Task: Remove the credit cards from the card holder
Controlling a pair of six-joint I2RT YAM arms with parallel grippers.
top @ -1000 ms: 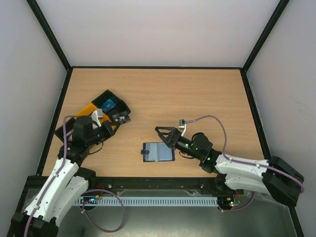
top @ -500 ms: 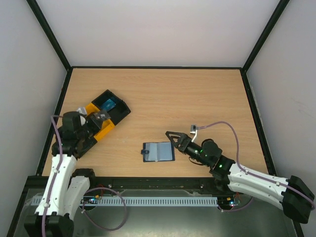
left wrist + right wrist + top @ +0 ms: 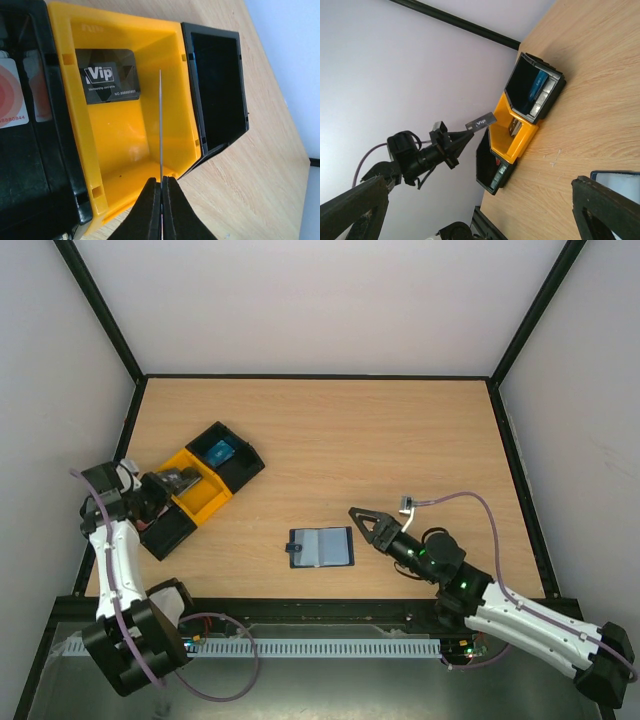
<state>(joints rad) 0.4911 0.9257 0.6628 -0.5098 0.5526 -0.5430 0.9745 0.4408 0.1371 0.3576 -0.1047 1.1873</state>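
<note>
While the left tool [image 3: 160, 212] is clenched on a thin card [image 3: 160, 125], I see that card edge-on in the left wrist view. It stands upright above the yellow tray [image 3: 125, 150]. From the right wrist view its face reads "Vip", and it sticks out past the fingertips.

Tray contents:
- A black Vip card [image 3: 111, 82] lies flat on the yellow tray's floor.
- The near black tray [image 3: 30, 165] touches the yellow one and holds a red-and-white card [image 3: 11, 95].
- The far black tray [image 3: 243, 468] is on the yellow tray's other side and has a blue card [image 3: 218, 451] in it.

The three trays sit in a diagonal row at the left of the surface [image 3: 400, 440].

The card holder [image 3: 322, 548] lies unfolded flat near the front edge, about mid-width and well apart from the trays. Two pale blue-grey panels face up, and a small dark tab sticks out on its left side. I can't tell from up here whether cards sit in the slots.

The right tool [image 3: 365, 524] is released, with its fingers spread wide. It is just right of the card holder's top-right corner and not touching it. In the right wrist view only a corner of the card holder shows, at the bottom right partly hidden by that tool's right-hand finger.
</note>
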